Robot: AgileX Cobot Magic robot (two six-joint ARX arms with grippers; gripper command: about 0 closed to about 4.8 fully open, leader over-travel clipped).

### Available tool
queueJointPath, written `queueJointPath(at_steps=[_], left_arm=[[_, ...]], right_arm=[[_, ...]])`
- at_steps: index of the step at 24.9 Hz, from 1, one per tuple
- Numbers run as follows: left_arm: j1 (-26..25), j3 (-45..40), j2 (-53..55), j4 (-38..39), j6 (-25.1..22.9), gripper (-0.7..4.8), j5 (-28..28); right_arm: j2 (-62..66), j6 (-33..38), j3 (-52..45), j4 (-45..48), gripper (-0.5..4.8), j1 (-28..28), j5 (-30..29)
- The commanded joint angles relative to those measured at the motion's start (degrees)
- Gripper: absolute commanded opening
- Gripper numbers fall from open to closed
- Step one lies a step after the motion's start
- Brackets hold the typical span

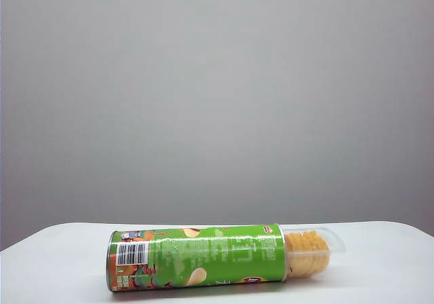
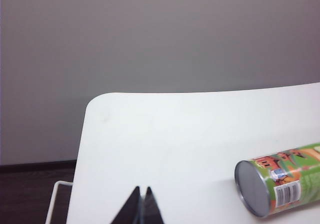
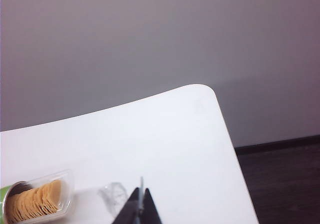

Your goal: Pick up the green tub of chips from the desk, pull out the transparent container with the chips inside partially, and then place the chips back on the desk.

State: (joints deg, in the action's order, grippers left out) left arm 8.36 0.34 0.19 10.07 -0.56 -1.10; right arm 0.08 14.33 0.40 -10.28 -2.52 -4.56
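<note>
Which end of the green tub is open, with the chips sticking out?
The end on the right of the exterior view: there the transparent container with chips protrudes from the green tub. The other end has a closed grey base.

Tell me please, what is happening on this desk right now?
Nothing is being held. The green tub of chips lies on its side on the desk, and the transparent container with the chips sticks partly out. The left gripper and the right gripper are both shut, away from the tub.
</note>
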Motion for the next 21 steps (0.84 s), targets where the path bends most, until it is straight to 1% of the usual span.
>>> queueJointPath(at_steps=[1,4,6,21], left_arm=[[0.11,0.0,0.07,0.57,1.27,-0.02,-0.13],[0.09,0.0,0.04,0.55,0.17,-0.01,1.11],[0.11,0.0,0.04,0.57,1.44,-0.02,1.07],[0.11,0.0,0.04,0.57,1.44,-0.02,1.09]], right_arm=[[0.02,0.2,-0.35,0.31,0.0,0.02,0.66],[0.0,0.22,-0.35,0.33,0.0,0.02,0.61],[0.0,0.22,-0.35,0.39,0.0,0.0,0.59],[0.0,0.24,-0.35,0.39,0.0,0.0,0.61]])
